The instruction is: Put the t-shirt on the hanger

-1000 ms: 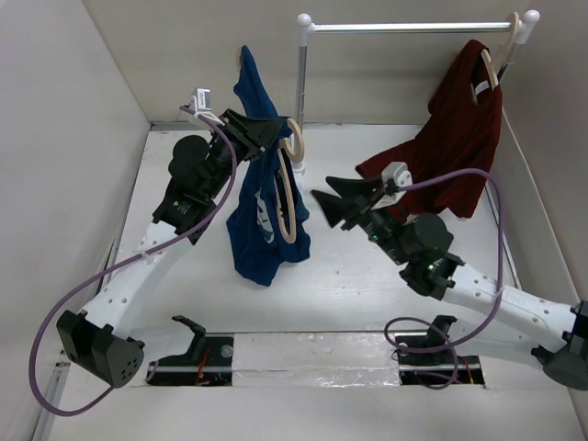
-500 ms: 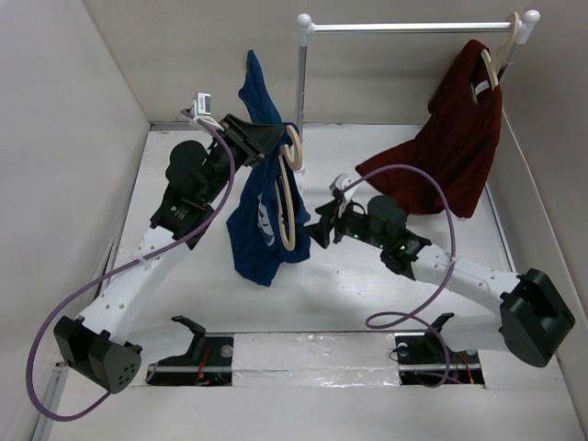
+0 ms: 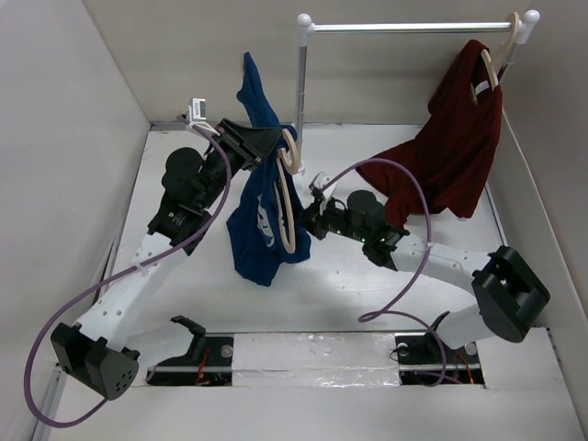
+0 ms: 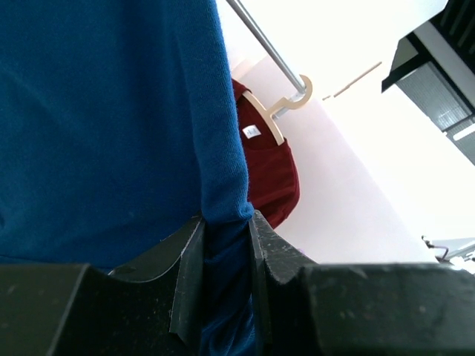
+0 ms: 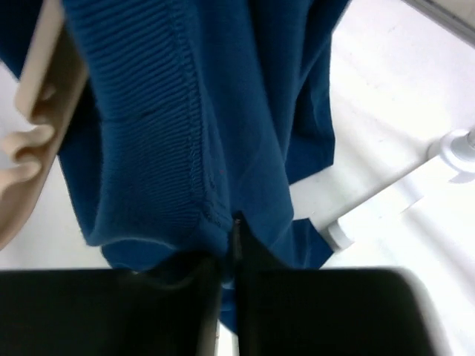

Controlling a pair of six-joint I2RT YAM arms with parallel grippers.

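Top external: right gripper (image 3: 310,223) on t-shirt (image 3: 255,246)

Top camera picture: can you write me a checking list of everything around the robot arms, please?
Surface: white table, bare where it shows.
Job's things: blue t-shirt hangs bunched above the table; beige hanger lies against it, not clearly threaded through.
Clutter: nothing seen.
Grippers: left gripper shut on t-shirt fabric up high; right gripper shut on a seamed edge lower down.
Cables: purple cable loops from each arm.
Surroundings: rail holding a dark red shirt on its own hanger; plain walls.
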